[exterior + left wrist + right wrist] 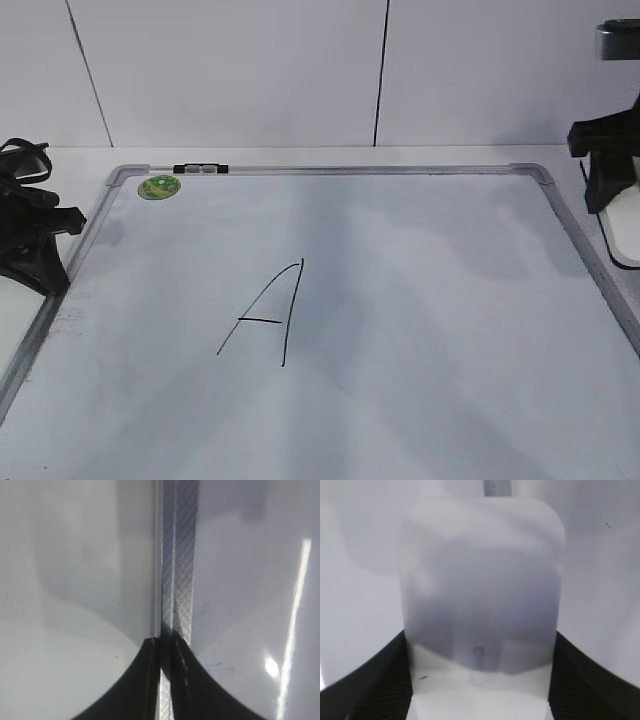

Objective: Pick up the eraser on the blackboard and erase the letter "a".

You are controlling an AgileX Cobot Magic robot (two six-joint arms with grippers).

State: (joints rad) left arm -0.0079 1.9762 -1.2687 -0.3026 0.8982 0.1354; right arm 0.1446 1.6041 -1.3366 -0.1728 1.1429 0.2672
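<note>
Your right pincer point(480, 636) is sitting with a finger against each long side of the eraser point(480, 570), so it's looking clamped on it. In the outside view the eraser is showing just under that pincer, past the right rail of the board point(560, 215). It's hanging above the desk, not resting on it.

Handling-wise, I'm guessing it's a light, stiff plastic block with a smooth and probably slippery shell. Gripping across the two long sides near the middle, like you're doing, seems right, since that keeps it flat when it's pressing on the board. The board itself is looking glossy, so it should glide easily.

Your left pincer point(166, 647) is closed, with the fingers nearly touching and the left rail directly under the tips.

Writing: the only thing I'm reading on the board is a big capital A point(265, 315), far to the left of the right pincer. No small "a" is showing in any view. There's a faint little logo point(479, 653) on the eraser near the fingertips, too blurry to read. The green sticker point(159, 186) by the far left corner isn't readable either.
</note>
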